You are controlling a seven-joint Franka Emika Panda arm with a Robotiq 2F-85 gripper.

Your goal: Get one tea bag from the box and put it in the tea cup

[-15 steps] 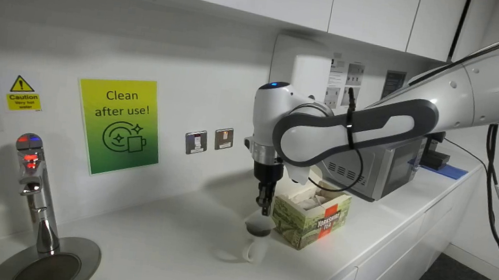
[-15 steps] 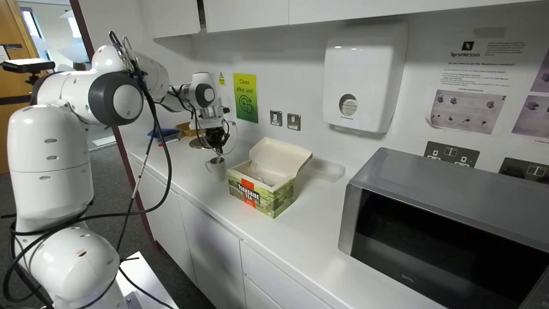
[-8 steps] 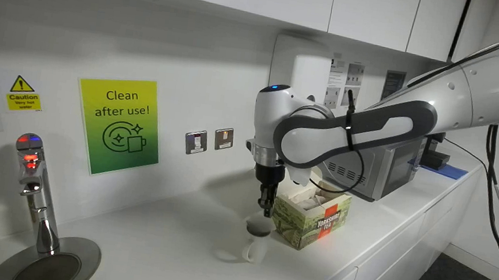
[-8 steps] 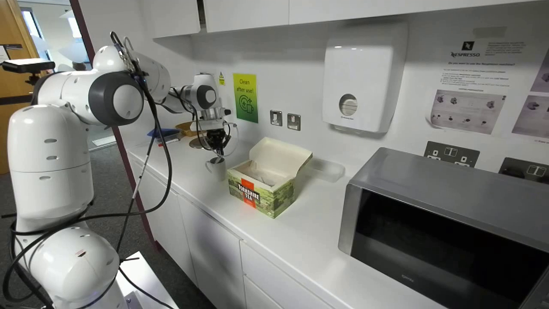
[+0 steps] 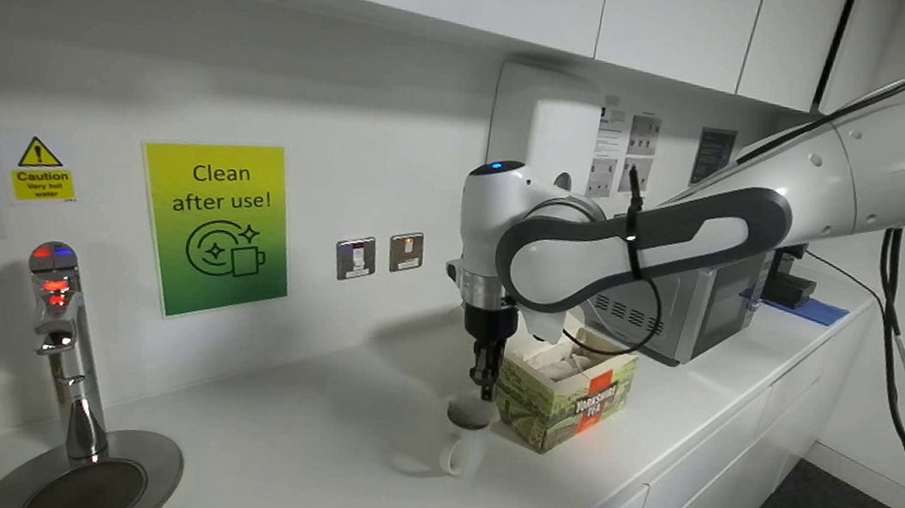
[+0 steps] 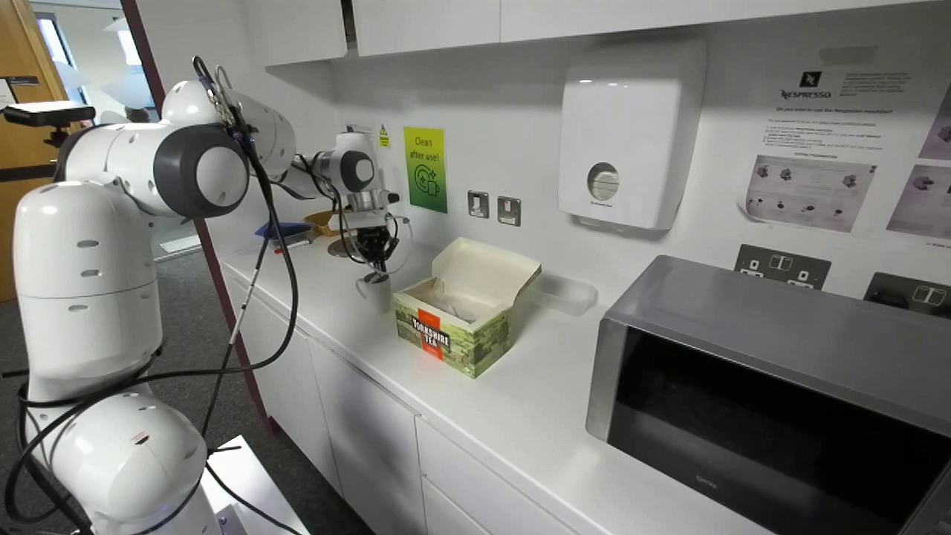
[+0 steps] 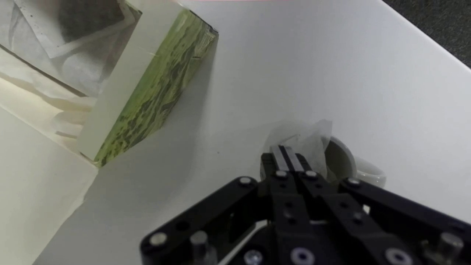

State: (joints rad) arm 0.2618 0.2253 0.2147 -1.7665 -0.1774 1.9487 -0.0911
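The box [image 5: 560,401] stands open on the counter with tea bags inside. It also shows in an exterior view [image 6: 464,338] and, at the upper left, in the wrist view [image 7: 147,95]. The white tea cup [image 5: 467,454] stands upright beside it, also in an exterior view [image 6: 380,297]. My gripper [image 5: 487,396] points down just above the cup's mouth. In the wrist view my gripper [image 7: 287,149] is shut on a pale tea bag [image 7: 314,143], which overlaps the cup's opening. The cup's rim [image 7: 347,156] is partly hidden by the bag and fingers. I cannot tell how deep the bag hangs.
The grey microwave [image 6: 773,371] stands beyond the box, with a clear plastic tub [image 6: 565,293] behind the box. A tap [image 5: 72,363] with a round drain [image 5: 164,460] is at the far end. The counter's front edge [image 7: 423,31] runs near the cup.
My gripper has moved down a little, and slightly right in an exterior view, carrying the tea bag closer to the cup's mouth. The box and cup have not moved.
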